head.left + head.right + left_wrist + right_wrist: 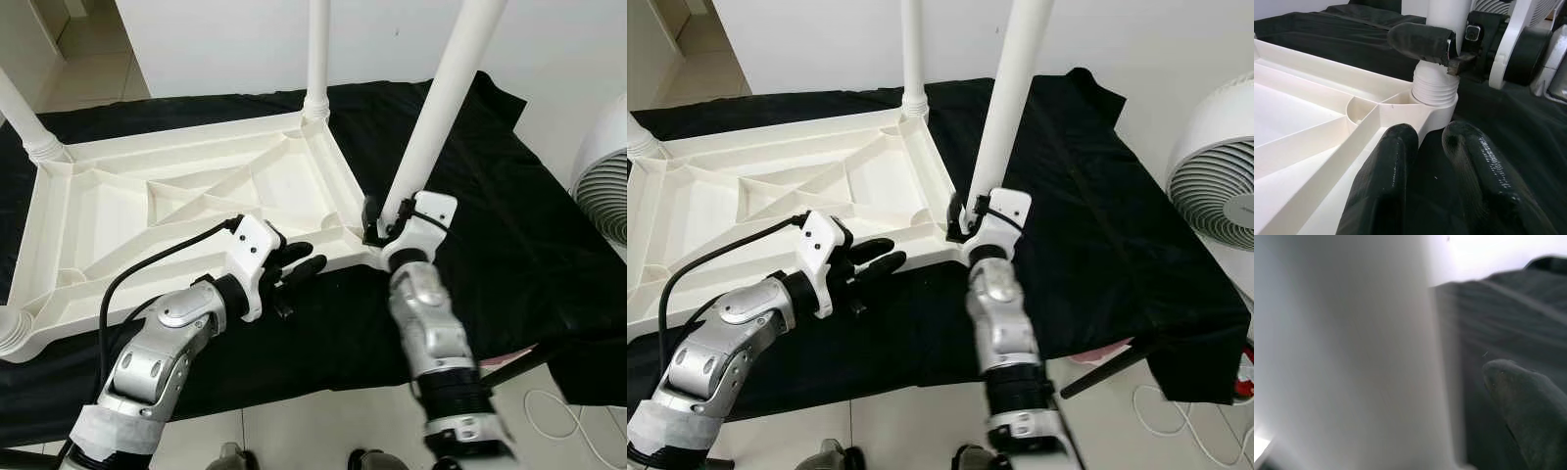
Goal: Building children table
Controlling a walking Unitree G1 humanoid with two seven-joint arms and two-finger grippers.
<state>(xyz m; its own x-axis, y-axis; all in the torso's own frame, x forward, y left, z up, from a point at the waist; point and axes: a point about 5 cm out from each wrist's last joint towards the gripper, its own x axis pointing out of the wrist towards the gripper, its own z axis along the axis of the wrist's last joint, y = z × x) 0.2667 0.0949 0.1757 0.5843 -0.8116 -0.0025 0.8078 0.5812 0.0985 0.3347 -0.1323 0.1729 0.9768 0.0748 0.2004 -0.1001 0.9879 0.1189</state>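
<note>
The right gripper [384, 223] is open around the white table leg [443, 93] at the upturned tabletop [59, 230] corner socket [1435, 92] on black cloth [509, 215]. The left gripper [299, 270], fingers slightly parted and holding nothing, is hovering beside that corner. Next, likely twisting the leg fully home.

Black cloth-covered surface [509, 225], tabletop on it.
I see the white upturned children's tabletop [186, 211] lying directly on the cloth.
</note>
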